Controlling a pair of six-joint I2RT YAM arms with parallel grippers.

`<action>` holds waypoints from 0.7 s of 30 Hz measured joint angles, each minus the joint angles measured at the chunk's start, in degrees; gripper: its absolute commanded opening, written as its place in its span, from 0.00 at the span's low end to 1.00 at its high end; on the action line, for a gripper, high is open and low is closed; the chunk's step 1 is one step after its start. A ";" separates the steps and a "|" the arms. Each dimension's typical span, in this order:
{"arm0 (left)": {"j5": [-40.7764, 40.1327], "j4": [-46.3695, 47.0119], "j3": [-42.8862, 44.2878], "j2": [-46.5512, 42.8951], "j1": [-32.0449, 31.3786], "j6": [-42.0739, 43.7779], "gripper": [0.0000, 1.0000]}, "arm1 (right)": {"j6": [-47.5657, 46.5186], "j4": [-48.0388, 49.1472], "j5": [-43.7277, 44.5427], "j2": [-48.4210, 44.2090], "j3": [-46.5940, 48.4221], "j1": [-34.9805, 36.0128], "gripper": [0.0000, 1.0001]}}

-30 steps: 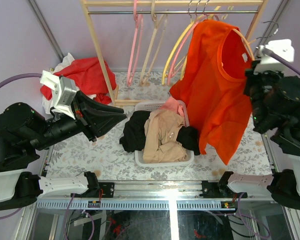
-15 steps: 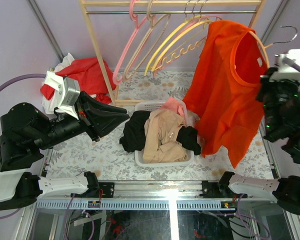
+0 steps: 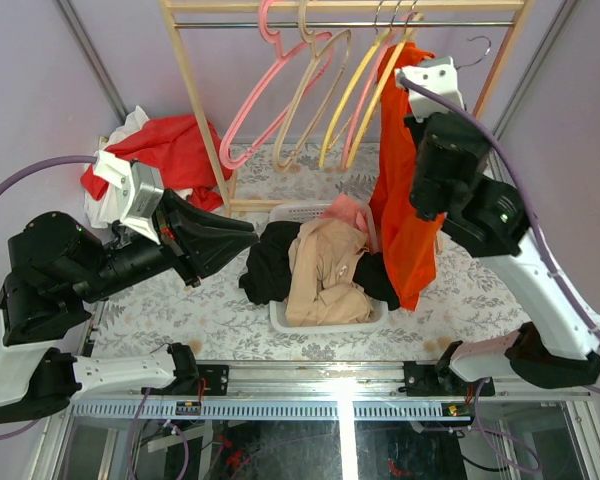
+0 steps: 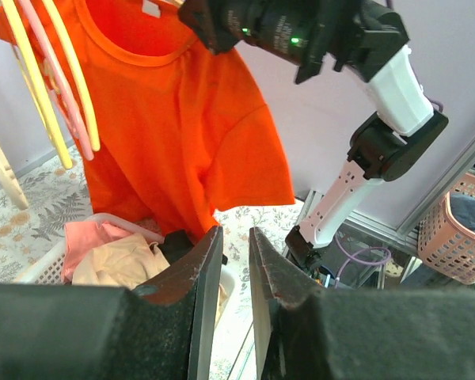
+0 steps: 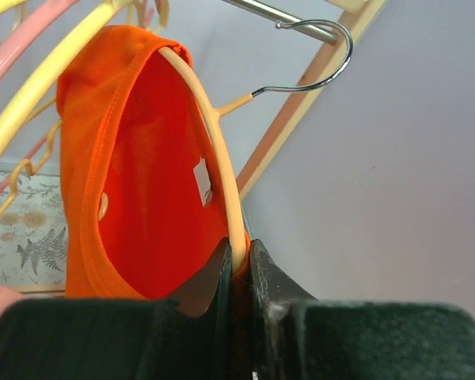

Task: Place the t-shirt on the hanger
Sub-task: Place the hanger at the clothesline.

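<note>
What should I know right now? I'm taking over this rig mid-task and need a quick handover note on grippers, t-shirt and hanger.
Left gripper: slightly open, empty, pointing toward the t-shirt.
Right gripper: shut on the hanger at the collar, holding it up.
Done: the t-shirt hangs from the hanger through its neck.
Left: probably seat the silver hook on the rail, then release; whether it is on yet is unclear.

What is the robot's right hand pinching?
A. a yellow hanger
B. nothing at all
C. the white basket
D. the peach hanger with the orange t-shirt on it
D: in the right wrist view the right gripper is closed on the arm of the hanger, with the t-shirt draped over it.
</note>
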 measured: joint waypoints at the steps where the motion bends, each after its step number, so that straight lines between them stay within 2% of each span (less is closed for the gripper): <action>1: 0.00 0.15 -0.33 -0.33 0.00 -0.02 0.19 | 0.11 0.15 -0.37 1.07 0.52 -0.70 0.00; 5: 0.00 1.55 -1.92 -1.60 0.00 -0.20 0.18 | 3.69 -3.08 -8.46 5.03 6.14 -6.01 0.00; 13: 0.00 4.11 -5.22 -2.93 0.00 -0.44 0.18 | 10.51 -10.86 -30.75 2.29 10.25 -16.96 0.00; 21: -0.15 6.23 -8.94 -5.16 0.00 -0.66 0.17 | 13.09 -12.61 -42.64 2.67 10.14 -21.51 0.00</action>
